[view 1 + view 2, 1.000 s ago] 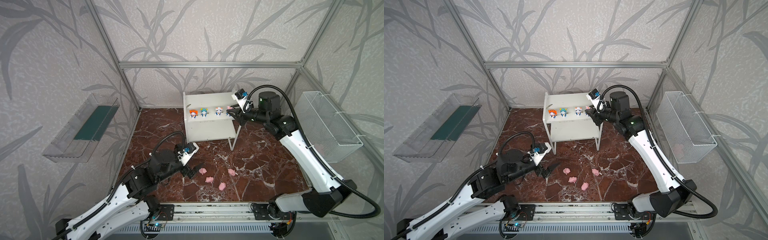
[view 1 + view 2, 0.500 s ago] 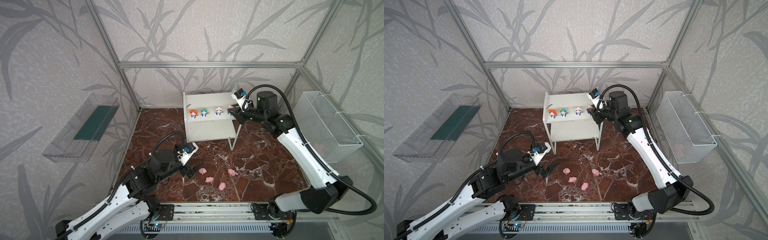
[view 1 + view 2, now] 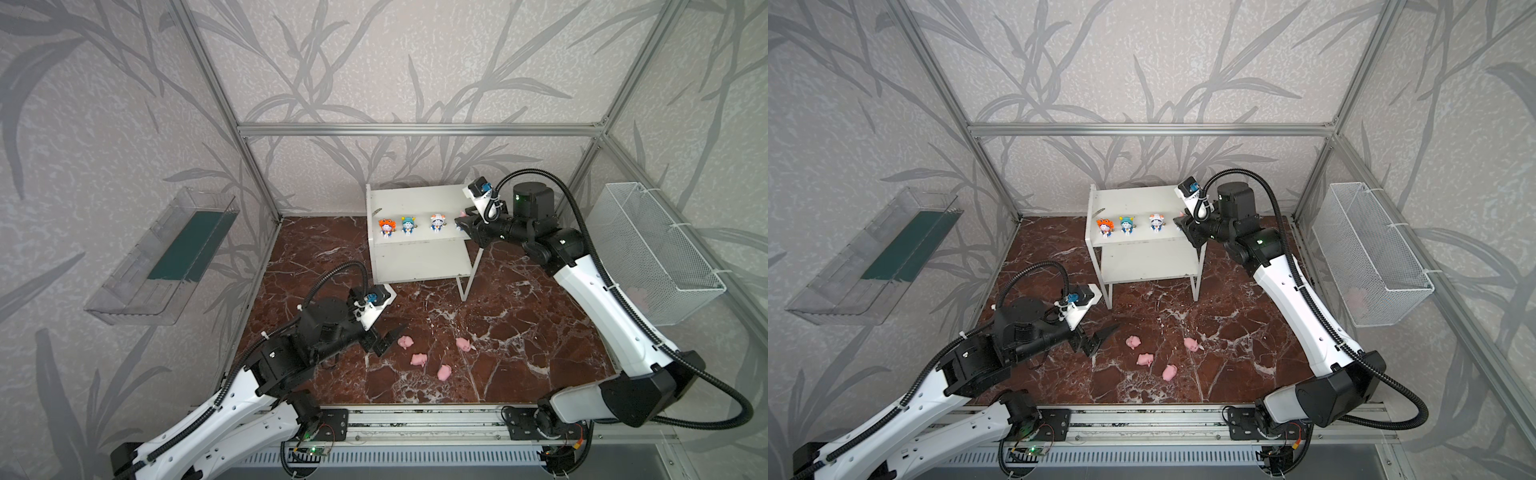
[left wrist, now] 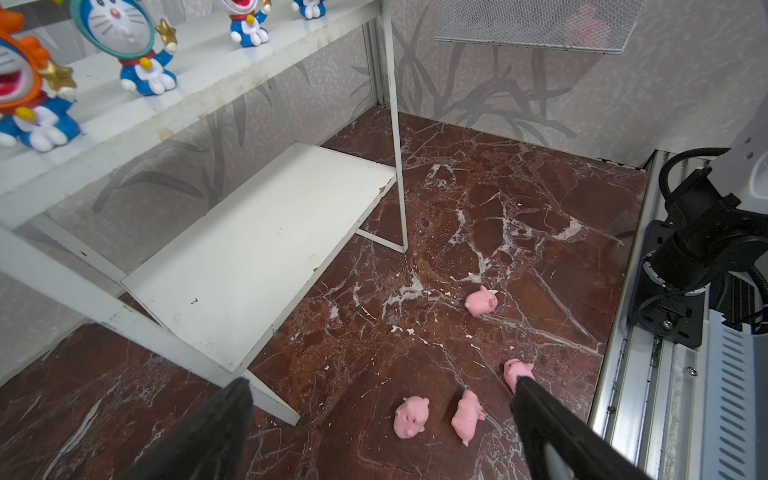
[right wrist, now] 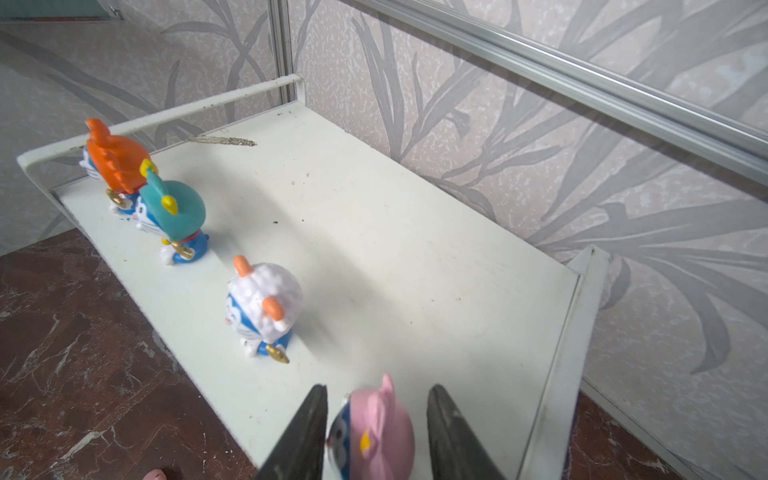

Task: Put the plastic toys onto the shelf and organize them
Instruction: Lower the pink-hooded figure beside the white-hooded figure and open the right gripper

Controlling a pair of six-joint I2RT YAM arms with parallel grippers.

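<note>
The right fingers (image 3: 460, 225) stand parted on either side of the pink-hooded figurine (image 5: 374, 432). In the right wrist view there is a clear gap between one finger and the pink hood. The other finger sits very close to the toy's blue face, and I cannot tell whether it touches. They do not look clamped on it. The figurine rests on the top board of the shelf (image 3: 415, 199), at its right end, near the front edge and just inside the raised side panel.

Three more toys stand in a row along that front edge, apart from one another. The white-hooded figurine (image 5: 264, 307) is nearest the fingers, then the teal-hooded figurine (image 5: 174, 220), then the orange-hooded figurine (image 5: 114, 162) by the far side rail. The lower board (image 4: 257, 257) sits beneath on thin white legs.

The left fingers (image 3: 392, 332) are spread wide and hold nothing. They hover high over the brown marble counter (image 3: 519, 332), in front of the shelf.

Four pink pigs lie on the counter just beyond them, each apart from the rest. They are the nearest pig (image 3: 405, 341), the second pig (image 3: 419, 359), the third pig (image 3: 444, 372) and the fourth pig (image 3: 464, 344).

A wire basket (image 3: 656, 249) hangs on the right wall and a clear tray (image 3: 166, 257) with a green base on the left wall.
</note>
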